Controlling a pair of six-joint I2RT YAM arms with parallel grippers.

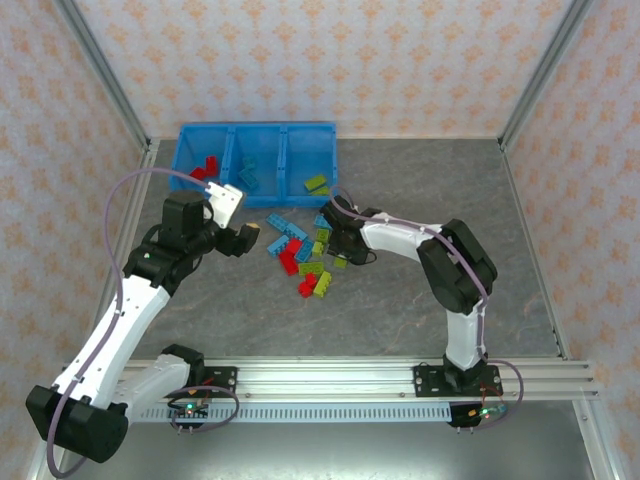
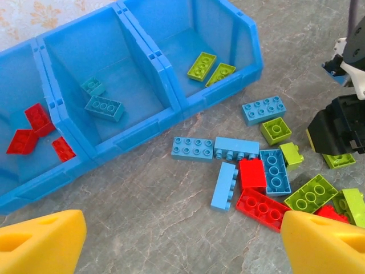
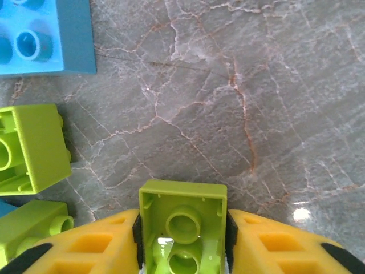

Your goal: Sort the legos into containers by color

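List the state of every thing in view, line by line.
Left gripper: open, empty.
Right gripper: shut on a lime green brick.
Left compartment: holds three red bricks.
Middle compartment: holds two blue bricks.
Right compartment: holds two lime green bricks.
Loose bricks: unsorted on the table.

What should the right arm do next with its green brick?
Probably lift it straight up. The right gripper is clamped on a lime green brick down at the table, with other bricks close beside; the end compartment already holds green ones.
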